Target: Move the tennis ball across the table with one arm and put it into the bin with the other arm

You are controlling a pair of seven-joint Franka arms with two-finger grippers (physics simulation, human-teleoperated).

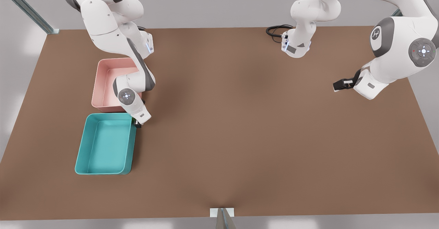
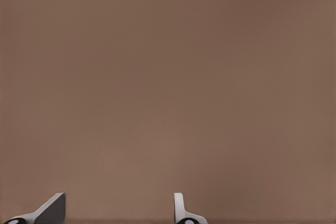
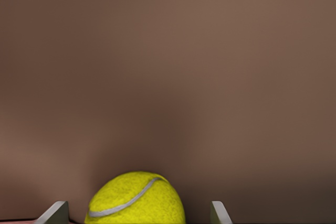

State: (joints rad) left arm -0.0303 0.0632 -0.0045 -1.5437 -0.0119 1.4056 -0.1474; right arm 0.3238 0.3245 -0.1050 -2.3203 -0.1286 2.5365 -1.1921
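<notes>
The yellow-green tennis ball [image 3: 135, 199] rests on the brown table [image 1: 240, 126], between the spread fingers of my right gripper [image 3: 137, 206], with a gap on each side. In the front view that gripper [image 1: 138, 123] is low at the teal bin's [image 1: 131, 146] far right corner, and the hand hides the ball. My left gripper [image 1: 337, 85] hangs above the table at the front view's right. Its fingers stand open over bare tabletop, with nothing between them [image 2: 119, 204].
A pink bin [image 1: 103, 81] stands directly behind the teal one, partly covered by the right arm. A black cable [image 1: 276, 30] loops at the table's far edge. Bare tabletop stretches between the two arms.
</notes>
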